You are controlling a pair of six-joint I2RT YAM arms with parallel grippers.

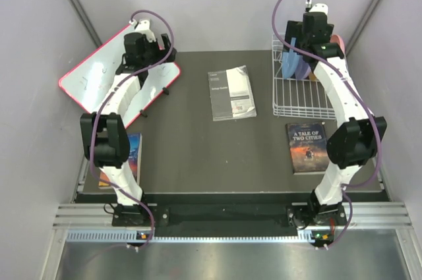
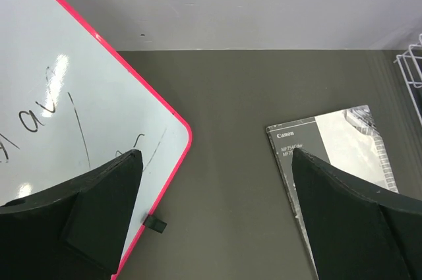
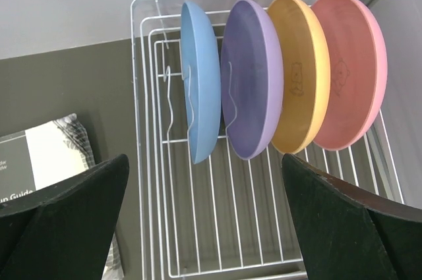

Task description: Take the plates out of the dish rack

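The white wire dish rack [image 3: 158,227] [image 1: 293,105] stands at the back right of the table. Four plates stand on edge in its far half: light blue [image 3: 203,82], lavender [image 3: 254,76], orange [image 3: 303,72] and pink [image 3: 349,69]. In the top view only parts of the four plates show around the arm. My right gripper [image 3: 204,217] is open and empty, hovering above the rack in front of the plates. My left gripper [image 2: 214,227] is open and empty above the table at the back left.
A pink-framed whiteboard [image 1: 109,76] [image 2: 66,122] leans at the back left. A grey Canon manual [image 1: 232,93] [image 2: 336,141] lies mid-table, also in the right wrist view [image 3: 46,155]. A "Tale of Two Cities" book [image 1: 306,146] lies before the rack. Another book [image 1: 132,155] lies at the left.
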